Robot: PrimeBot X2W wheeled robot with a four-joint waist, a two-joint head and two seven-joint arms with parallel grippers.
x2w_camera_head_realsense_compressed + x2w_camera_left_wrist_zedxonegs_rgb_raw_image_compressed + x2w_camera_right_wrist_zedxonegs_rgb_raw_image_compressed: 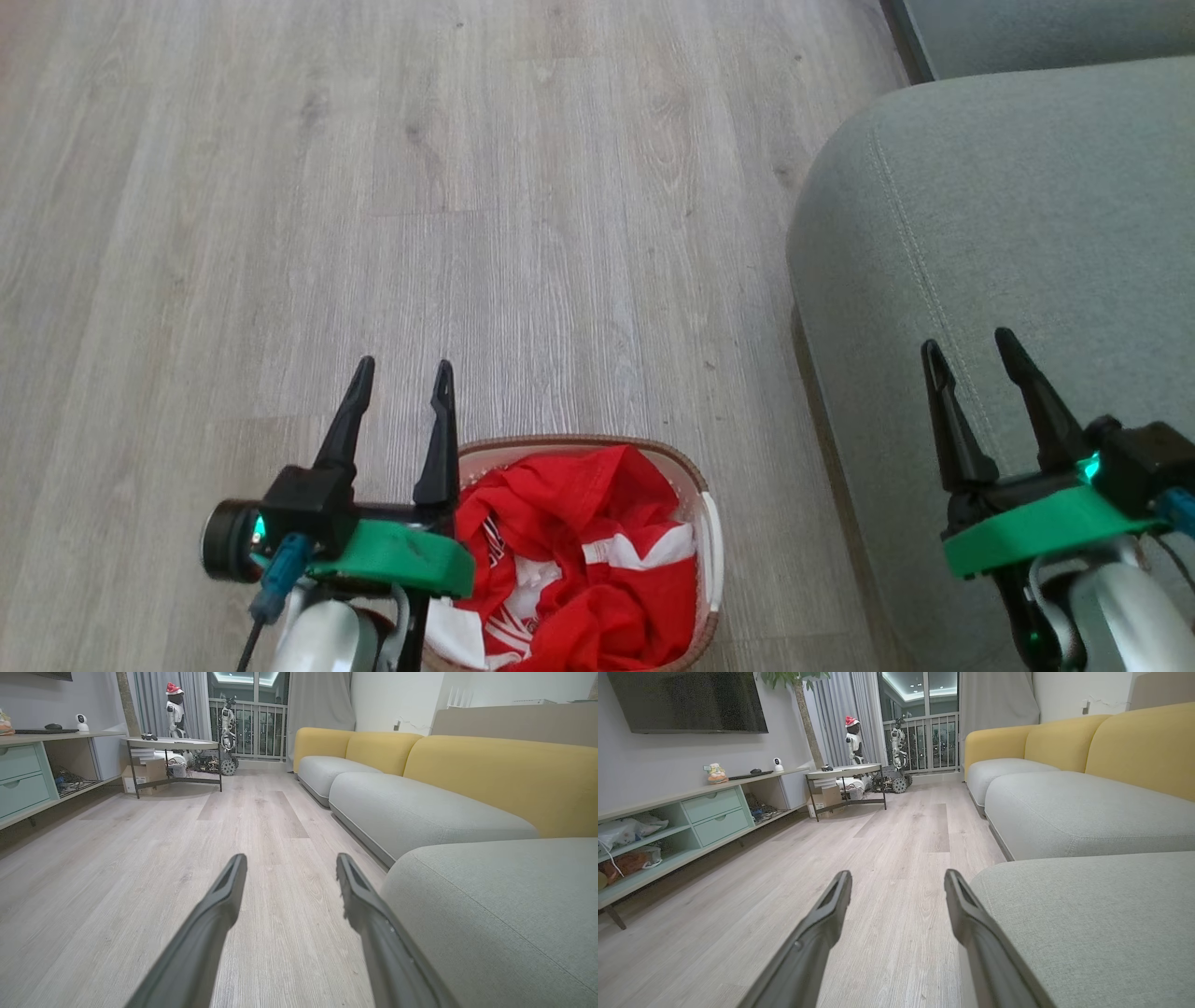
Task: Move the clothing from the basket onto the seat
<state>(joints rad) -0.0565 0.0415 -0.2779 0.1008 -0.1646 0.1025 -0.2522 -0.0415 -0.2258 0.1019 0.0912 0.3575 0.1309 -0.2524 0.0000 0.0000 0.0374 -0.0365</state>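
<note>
Red jersey clothing (569, 504) fills pinkish perforated brown-rimmed basket (560, 440). Left pincer (405, 362), right pincer (966, 338): both spread wide, empty.

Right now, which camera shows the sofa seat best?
The head view: it looks down on the seat, showing its rounded corner, stitched seam and the basket on the floor beside it. Both wrist views skim its top at a low angle, lower right, cropped by the frame.

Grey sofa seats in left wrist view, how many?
3: near seat lower right, middle seat beyond it, far seat by the curtain. More could lie out of frame.
</note>
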